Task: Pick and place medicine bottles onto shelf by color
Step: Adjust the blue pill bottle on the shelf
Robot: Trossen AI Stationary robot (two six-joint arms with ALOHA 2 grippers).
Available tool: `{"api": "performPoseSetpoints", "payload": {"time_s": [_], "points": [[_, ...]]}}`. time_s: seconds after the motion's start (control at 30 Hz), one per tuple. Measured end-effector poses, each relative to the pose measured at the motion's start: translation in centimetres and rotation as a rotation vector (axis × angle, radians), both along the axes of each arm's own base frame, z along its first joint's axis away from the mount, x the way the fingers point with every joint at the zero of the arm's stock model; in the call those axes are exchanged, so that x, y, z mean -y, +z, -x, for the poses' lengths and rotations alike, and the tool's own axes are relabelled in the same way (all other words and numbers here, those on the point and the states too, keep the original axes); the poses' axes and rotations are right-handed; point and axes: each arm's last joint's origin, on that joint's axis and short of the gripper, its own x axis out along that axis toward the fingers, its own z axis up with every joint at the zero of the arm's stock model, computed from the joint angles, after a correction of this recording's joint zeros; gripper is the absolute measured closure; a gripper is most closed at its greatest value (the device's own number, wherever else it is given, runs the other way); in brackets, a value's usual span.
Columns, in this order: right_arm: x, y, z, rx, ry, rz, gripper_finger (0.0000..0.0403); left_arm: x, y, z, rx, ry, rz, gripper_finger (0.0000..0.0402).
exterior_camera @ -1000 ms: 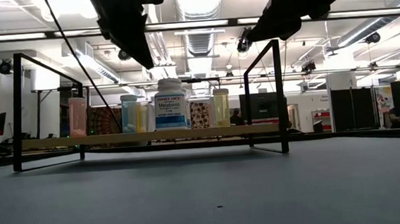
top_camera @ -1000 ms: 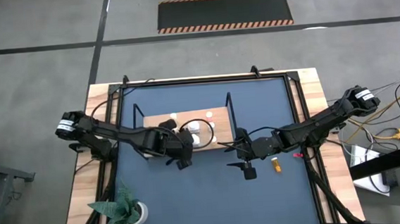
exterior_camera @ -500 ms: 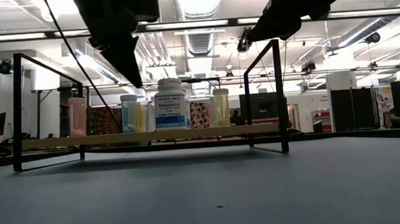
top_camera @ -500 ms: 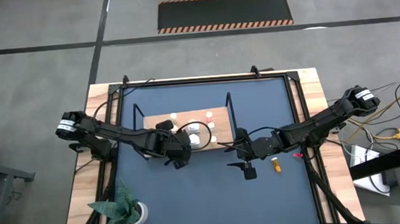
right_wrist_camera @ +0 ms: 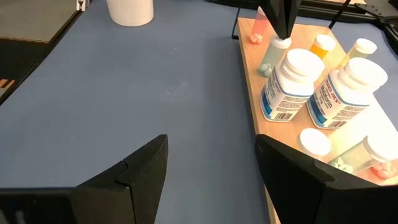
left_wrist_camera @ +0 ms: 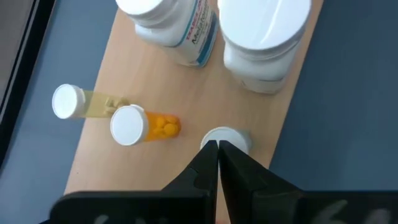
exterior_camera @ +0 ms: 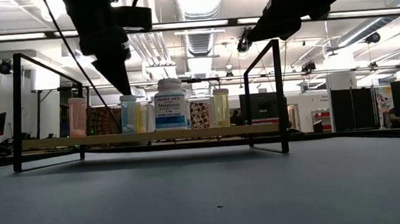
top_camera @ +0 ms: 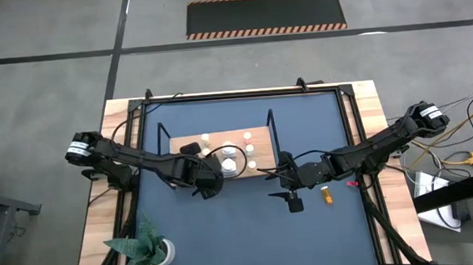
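Note:
The wooden shelf (top_camera: pixel 186 144) stands on the dark blue table with several medicine bottles upright on it. Among them are two large white ones (right_wrist_camera: pixel 287 87), an orange one (left_wrist_camera: pixel 144 125) and a yellowish one (left_wrist_camera: pixel 81 102). My left gripper (left_wrist_camera: pixel 217 145) is shut and points down over a small white-capped bottle (left_wrist_camera: pixel 229 138) with pale bluish contents (exterior_camera: pixel 129 113) at the shelf's near edge. Its tip (right_wrist_camera: pixel 283 28) hangs right at that cap. My right gripper (right_wrist_camera: pixel 211 162) waits open above the table right of the shelf (top_camera: pixel 282 188), with nothing between its fingers. My left gripper's shut fingertips (exterior_camera: pixel 126 90) come from above, slanting down, right over the small bottle's white cap (right_wrist_camera: pixel 281 42). Whether they touch the cap, I cannot tell. The bottle stands upright on the shelf board.
One orange bottle (top_camera: pixel 326 195) lies on the table right of my right gripper. A white pot with a green plant (top_camera: pixel 155 252) stands at the near left corner. The shelf's black metal frame ends (exterior_camera: pixel 19 110) rise on both sides of the board.
My left gripper, shut throughout, has sunk and gone toward the table's left edge along the shelf, tipping a little steeper, and now hangs over the small bluish bottle. The bottles and my right arm have kept still.

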Motion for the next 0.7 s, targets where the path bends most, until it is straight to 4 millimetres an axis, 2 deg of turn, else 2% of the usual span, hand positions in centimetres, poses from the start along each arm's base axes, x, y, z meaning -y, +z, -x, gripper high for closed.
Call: {"api": "performPoseSetpoints", "payload": {"time_s": [0.7], "points": [[0.01,-0.01,0.00,-0.001,-0.001,0.000,0.0170,-0.01,0.11,0.19,-0.002,0.015,0.014,0.0402]]}}
